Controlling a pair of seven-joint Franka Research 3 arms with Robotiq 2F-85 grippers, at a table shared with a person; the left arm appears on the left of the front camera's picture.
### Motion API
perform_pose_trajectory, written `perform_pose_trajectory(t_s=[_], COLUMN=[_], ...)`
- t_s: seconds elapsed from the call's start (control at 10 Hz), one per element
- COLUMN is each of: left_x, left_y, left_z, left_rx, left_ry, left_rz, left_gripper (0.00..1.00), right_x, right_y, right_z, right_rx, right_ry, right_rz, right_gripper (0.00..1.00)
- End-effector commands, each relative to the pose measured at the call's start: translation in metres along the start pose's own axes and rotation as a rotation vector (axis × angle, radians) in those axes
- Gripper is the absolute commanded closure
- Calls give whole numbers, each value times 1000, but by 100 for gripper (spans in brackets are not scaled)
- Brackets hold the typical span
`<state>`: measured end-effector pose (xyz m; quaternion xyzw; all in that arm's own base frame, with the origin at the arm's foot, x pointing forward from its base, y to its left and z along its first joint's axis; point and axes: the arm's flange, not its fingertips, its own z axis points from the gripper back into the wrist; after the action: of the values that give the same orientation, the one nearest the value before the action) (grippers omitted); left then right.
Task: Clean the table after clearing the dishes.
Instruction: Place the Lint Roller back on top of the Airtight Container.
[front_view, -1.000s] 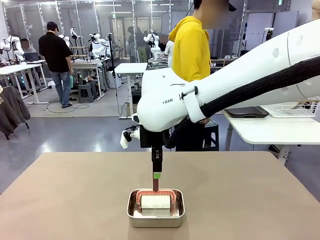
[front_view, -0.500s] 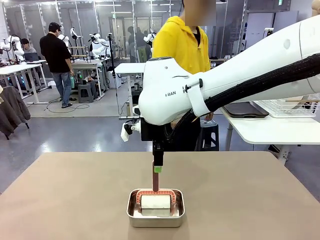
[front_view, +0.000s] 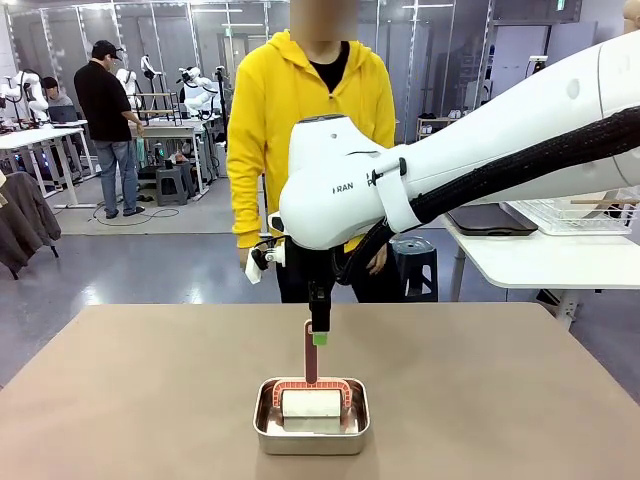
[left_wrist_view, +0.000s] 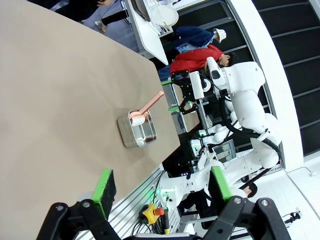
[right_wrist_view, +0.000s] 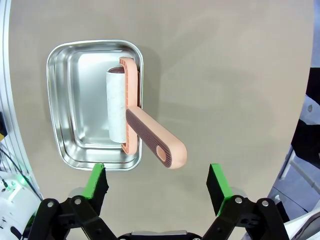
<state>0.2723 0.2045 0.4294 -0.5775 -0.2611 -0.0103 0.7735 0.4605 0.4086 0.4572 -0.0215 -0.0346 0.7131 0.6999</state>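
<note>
Fingers of the right gripper (right_wrist_view: 156, 187) stand wide apart just above the lint roller (right_wrist_view: 131, 116), which lies in the steel pan (right_wrist_view: 75, 65) on the bare bench (front_view: 150, 380). They should straddle the handle squarely, descend, then close.

Table (front_view: 150, 400) cropped at the near edge; person's (front_view: 300, 120) legs hidden behind the right arm (front_view: 450, 170).

- My right gripper (right_wrist_view: 157, 187) hangs spread wide above the roller's pink handle (right_wrist_view: 155, 138), air on both sides.
- The steel pan (front_view: 311, 436) walls in the white roll (right_wrist_view: 116, 105).
- Around the pan, the table (front_view: 130, 390) lies bare.
</note>
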Motion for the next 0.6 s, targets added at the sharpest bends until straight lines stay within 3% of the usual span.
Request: perform_pose_trajectory(t_s=[0.0, 0.5], left_x=[-1, -1], left_y=[-1, -1], left_z=[2, 2], left_rx=[-9, -9], left_ry=[-7, -7], left_rz=[-4, -4], left_gripper=[5, 5], right_x=[2, 2], right_y=[2, 2], right_z=[1, 1], right_rx=[-5, -5], right_ry=[-14, -14], right_rz=[1, 1], right_gripper=[0, 0])
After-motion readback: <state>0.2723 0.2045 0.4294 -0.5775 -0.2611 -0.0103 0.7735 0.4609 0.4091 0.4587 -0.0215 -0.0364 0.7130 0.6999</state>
